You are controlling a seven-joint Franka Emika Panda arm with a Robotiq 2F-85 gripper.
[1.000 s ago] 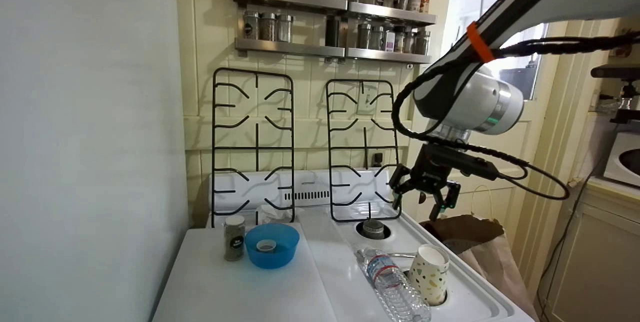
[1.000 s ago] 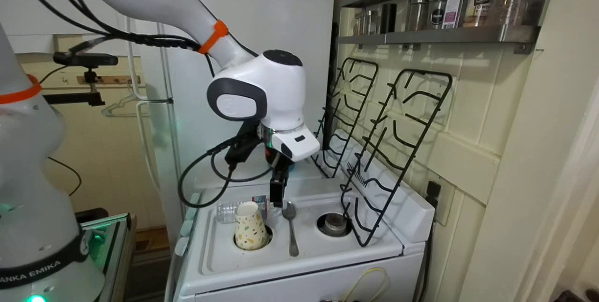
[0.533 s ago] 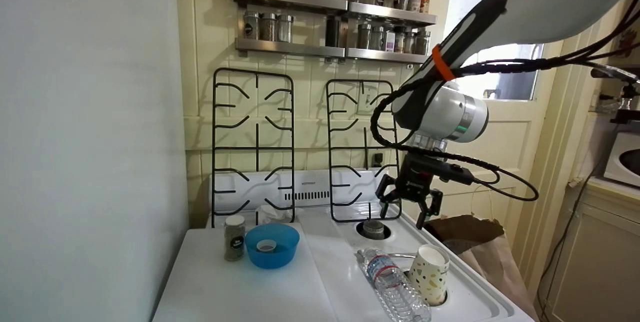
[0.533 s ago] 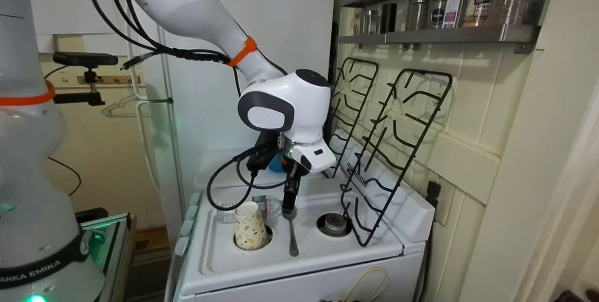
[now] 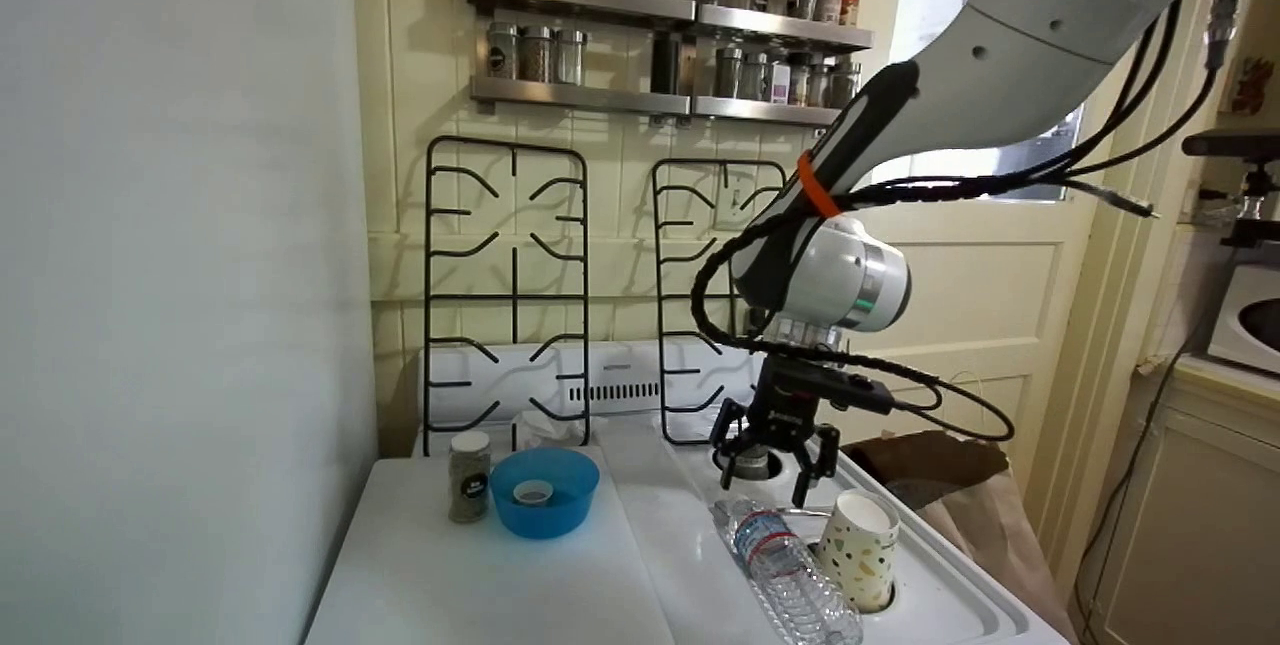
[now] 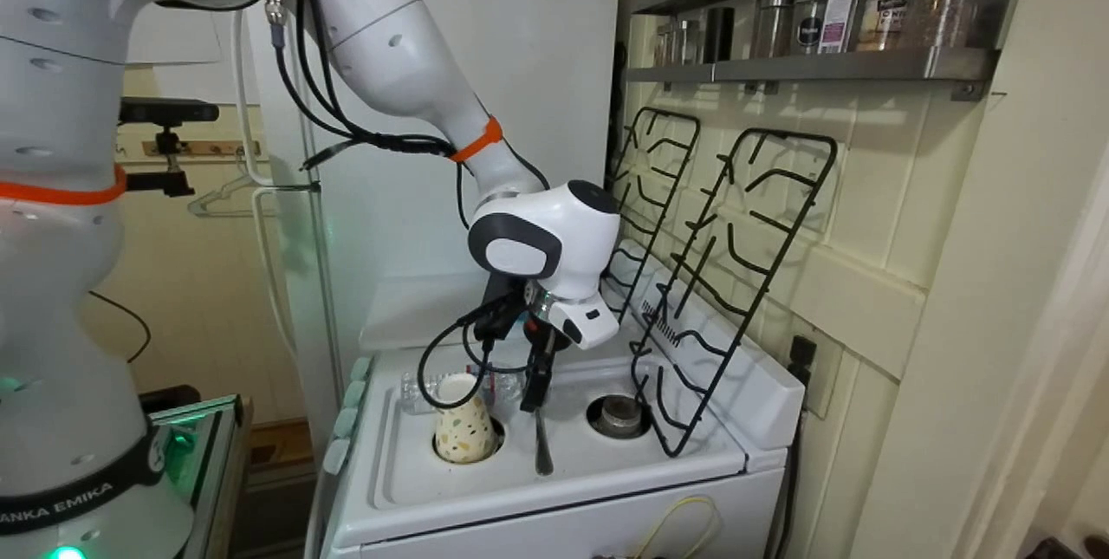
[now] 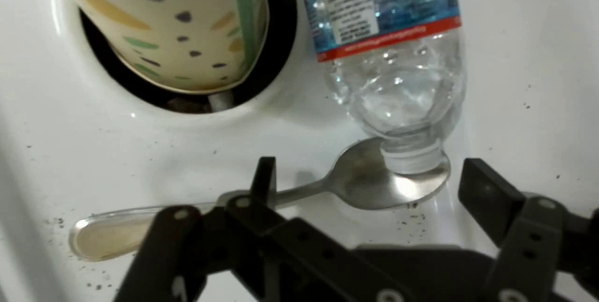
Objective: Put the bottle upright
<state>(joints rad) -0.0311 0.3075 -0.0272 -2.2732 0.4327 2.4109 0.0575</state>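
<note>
on the stovetop (image 6: 589, 464), cup (image 6: 464, 431) partly hides bottle (image 6: 505, 388).

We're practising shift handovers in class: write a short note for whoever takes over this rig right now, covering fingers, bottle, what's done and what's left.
Fingers: open, holding nothing, near the bottle's cap.
Clear bottle: on its side on the stovetop, beside the patterned cup; in the wrist view its cap overlaps the bowl of the spoon.
Done: bottle not yet gripped or raised.
Left: grip it, turn it upright, set it down, let go. Cup and spoon are close, so probably worth watching.
</note>
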